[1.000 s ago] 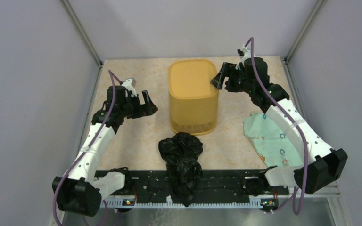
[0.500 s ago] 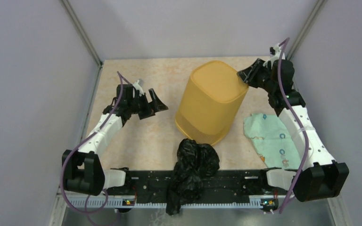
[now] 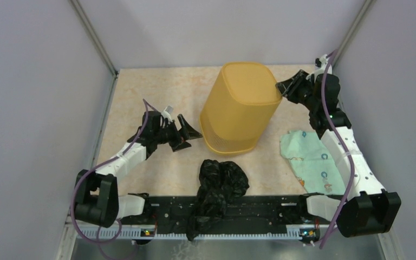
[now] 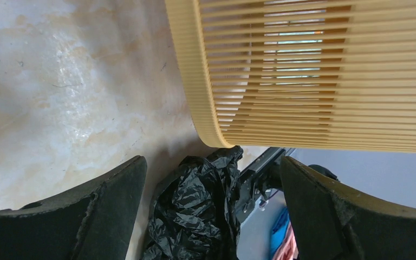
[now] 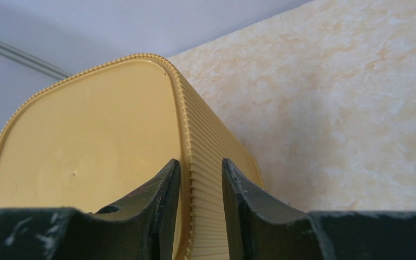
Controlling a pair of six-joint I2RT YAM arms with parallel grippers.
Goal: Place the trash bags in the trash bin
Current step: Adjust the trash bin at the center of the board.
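The bin (image 3: 238, 108) stands mouth down and tilted at the centre of the overhead view; its closed base faces up toward the top of the frame, its slotted rim band toward the lower left. The right gripper (image 3: 283, 89), at the upper right, pinches the edge of that base at its right corner; in the right wrist view its fingers (image 5: 160, 206) stand close together with the ribbed edge caught between them, one on the flat base, the other on the ribbed side wall.

The left gripper (image 3: 190, 132), at centre left, is spread wide and holds nothing; it sits just left of the bin's rim, and whether it touches the rim I cannot tell. In the left wrist view the slotted wall fills the upper right of the frame, and the two fingers (image 4: 114, 206) stand far apart along the bottom edge.

The bag (image 3: 222, 179) lies outside the bin as a crumpled heap at the lower centre, just below the rim; a narrow strip of desk (image 3: 151, 92) shows between them from above. Its lower end drapes over the black rail (image 3: 265, 208) at the bottom of the frame; in the left wrist view it shows between the spread fingers, beyond them, near the rim's corner.

A pale green cloth (image 3: 306, 162) lies flat at the right, beside the right arm and well apart from the bag.
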